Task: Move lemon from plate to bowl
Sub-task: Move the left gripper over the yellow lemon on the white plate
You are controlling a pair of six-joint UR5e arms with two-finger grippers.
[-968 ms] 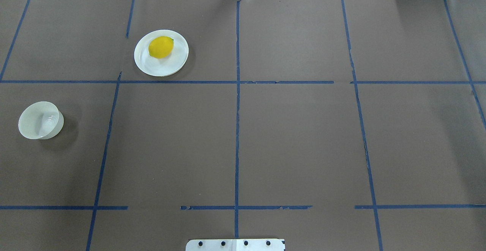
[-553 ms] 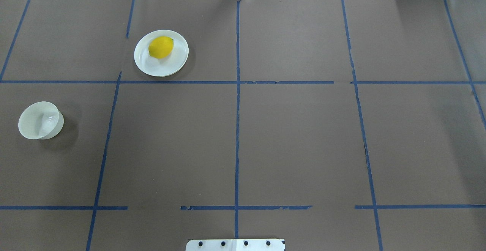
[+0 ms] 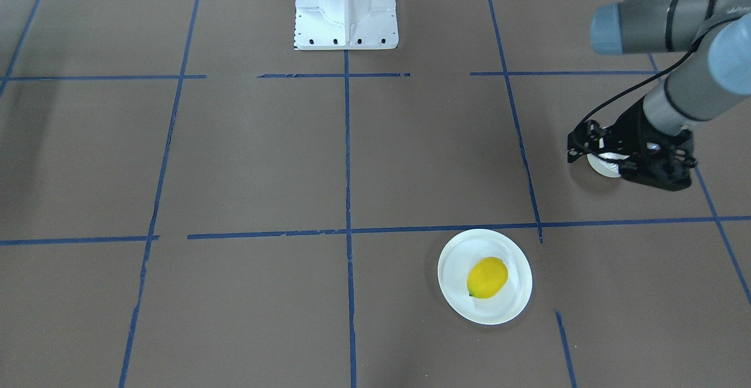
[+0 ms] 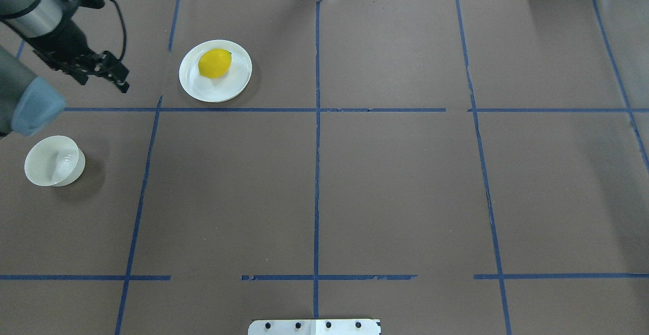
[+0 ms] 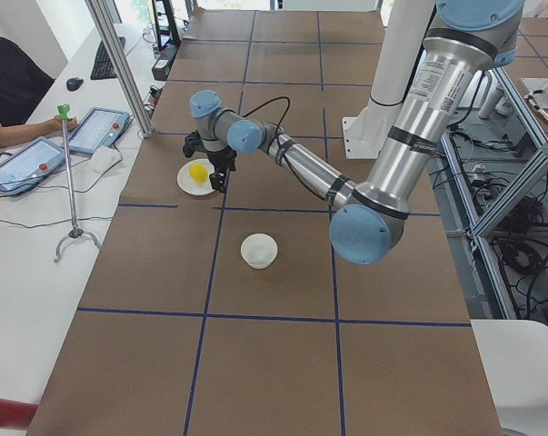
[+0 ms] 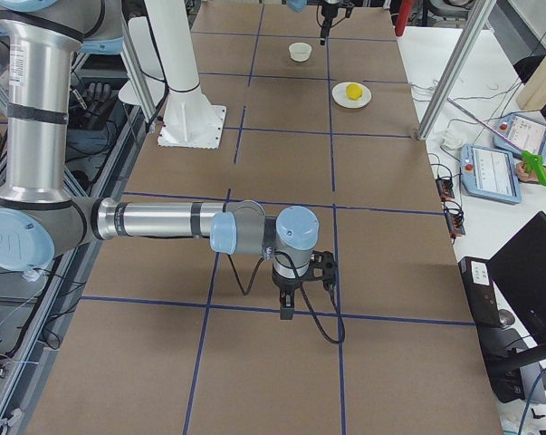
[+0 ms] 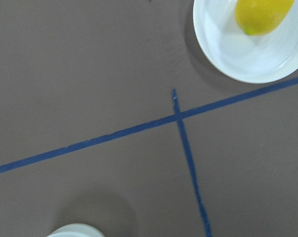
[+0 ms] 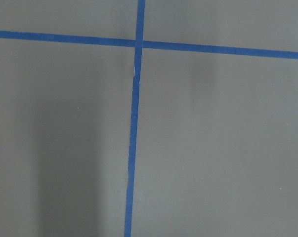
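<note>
The small, deep, cream thin-walled bowl point(image 4: 44, 163) stands empty at far left. The left hand point(image 4: 117, 77), open, hovers beside the flat white disposable plate point(image 4: 213, 90) that carries the yellow oval lemon point(image 4: 215, 63). Centre the hand over the lemon before descending. The front-facing view hides most of the bowl behind the hand; the overhead view shows it whole.

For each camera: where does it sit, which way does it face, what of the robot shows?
Front-facing: across the table, facing the robot's base; left arm at right.
Overhead: behind the robot, looking forward and down; left gripper at left.
Exterior left: table's end, left arm near.
Exterior right: opposite end, right arm near.
Left wrist: down on plate, lemon, bowl rim; no body.
Right wrist: down on tape only.
All but right wrist show the lemon.
</note>
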